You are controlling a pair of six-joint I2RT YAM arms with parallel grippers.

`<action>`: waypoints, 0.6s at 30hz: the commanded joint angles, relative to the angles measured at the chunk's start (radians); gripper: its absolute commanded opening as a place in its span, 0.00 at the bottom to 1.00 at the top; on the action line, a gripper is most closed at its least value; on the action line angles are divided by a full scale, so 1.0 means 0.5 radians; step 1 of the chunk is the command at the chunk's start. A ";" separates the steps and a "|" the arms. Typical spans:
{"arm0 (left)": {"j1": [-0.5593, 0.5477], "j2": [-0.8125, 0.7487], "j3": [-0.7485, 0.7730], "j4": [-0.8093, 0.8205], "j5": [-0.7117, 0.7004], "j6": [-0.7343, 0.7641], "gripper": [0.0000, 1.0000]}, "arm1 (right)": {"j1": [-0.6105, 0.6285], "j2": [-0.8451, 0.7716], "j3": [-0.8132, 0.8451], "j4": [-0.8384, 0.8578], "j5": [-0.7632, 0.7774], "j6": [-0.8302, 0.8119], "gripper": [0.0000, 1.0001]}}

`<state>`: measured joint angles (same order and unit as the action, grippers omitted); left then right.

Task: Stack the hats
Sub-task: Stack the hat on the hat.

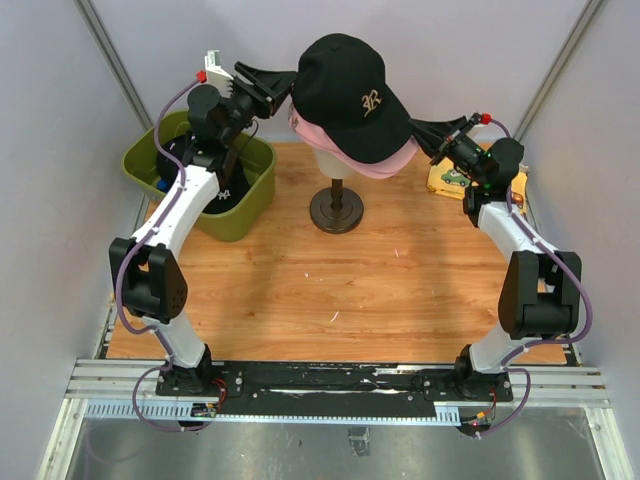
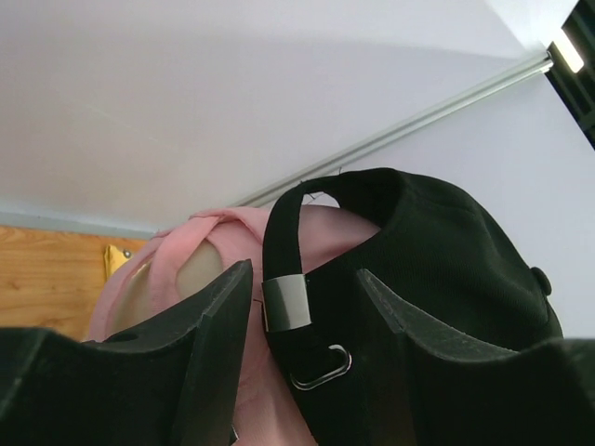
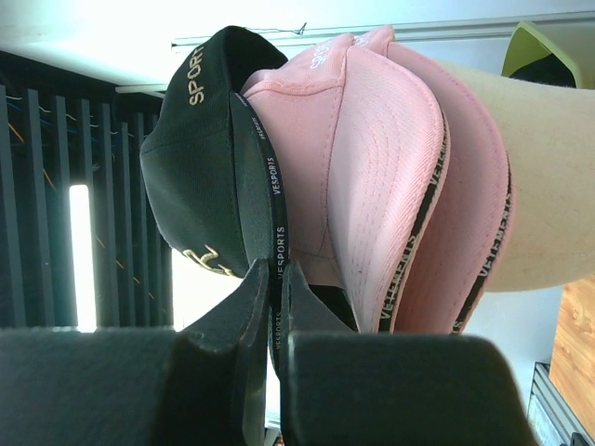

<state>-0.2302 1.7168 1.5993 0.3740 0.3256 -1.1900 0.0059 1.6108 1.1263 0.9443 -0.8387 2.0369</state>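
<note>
My right gripper [image 3: 276, 279] clenches the brim of the black cap [image 1: 345, 95] sitting on the pink caps [image 3: 372, 149], while my left gripper [image 2: 304, 274] is released, straddling its back strap [image 2: 279, 246].

Reads "SPORT" in gold capitals along the side of the black cap [image 3: 195, 177], and "VESPORTS" in white on the dark tape [image 3: 276, 200] lining its edge. Reads "VETEMENTS", partly legible, on the tape inside the pink caps [image 3: 372, 158]. Shows an ornate gold "R" on the black cap's front, seen from overhead.
</note>
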 commanded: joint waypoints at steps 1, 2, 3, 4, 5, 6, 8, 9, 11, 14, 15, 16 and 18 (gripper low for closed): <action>0.018 0.039 0.084 0.098 0.175 0.019 0.51 | -0.003 0.042 0.061 -0.065 -0.056 -0.095 0.01; 0.020 0.039 0.091 0.081 0.193 0.032 0.50 | -0.001 0.043 0.063 -0.068 -0.056 -0.097 0.01; 0.019 0.038 0.096 0.053 0.206 0.051 0.49 | 0.000 0.043 0.067 -0.073 -0.056 -0.099 0.01; 0.019 0.035 0.095 0.016 0.211 0.079 0.48 | 0.000 0.042 0.069 -0.079 -0.056 -0.103 0.01; 0.019 0.021 0.085 -0.019 0.209 0.103 0.47 | 0.000 0.041 0.070 -0.085 -0.056 -0.107 0.01; 0.018 0.008 0.071 -0.049 0.200 0.129 0.46 | 0.002 0.040 0.071 -0.094 -0.058 -0.113 0.01; 0.019 -0.018 0.052 -0.114 0.172 0.169 0.44 | 0.006 0.036 0.070 -0.106 -0.056 -0.121 0.01; 0.021 -0.028 0.048 -0.154 0.153 0.191 0.43 | 0.008 0.034 0.068 -0.109 -0.056 -0.125 0.01; 0.019 -0.047 0.053 -0.221 0.119 0.240 0.39 | 0.014 0.035 0.067 -0.115 -0.056 -0.130 0.01; 0.019 -0.040 0.130 -0.361 0.096 0.315 0.31 | 0.019 0.025 0.064 -0.137 -0.056 -0.148 0.01; 0.019 -0.036 0.147 -0.401 0.093 0.339 0.25 | 0.020 0.020 0.063 -0.146 -0.056 -0.156 0.01; 0.016 -0.033 0.169 -0.441 0.088 0.357 0.18 | 0.019 0.016 0.065 -0.157 -0.057 -0.164 0.01; 0.018 -0.041 0.196 -0.506 0.057 0.391 0.09 | 0.019 0.010 0.067 -0.177 -0.055 -0.176 0.01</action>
<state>-0.2260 1.7229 1.6554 0.2310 0.3763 -1.0695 0.0063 1.6161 1.1419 0.9142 -0.8436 2.0113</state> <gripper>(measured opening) 0.173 0.038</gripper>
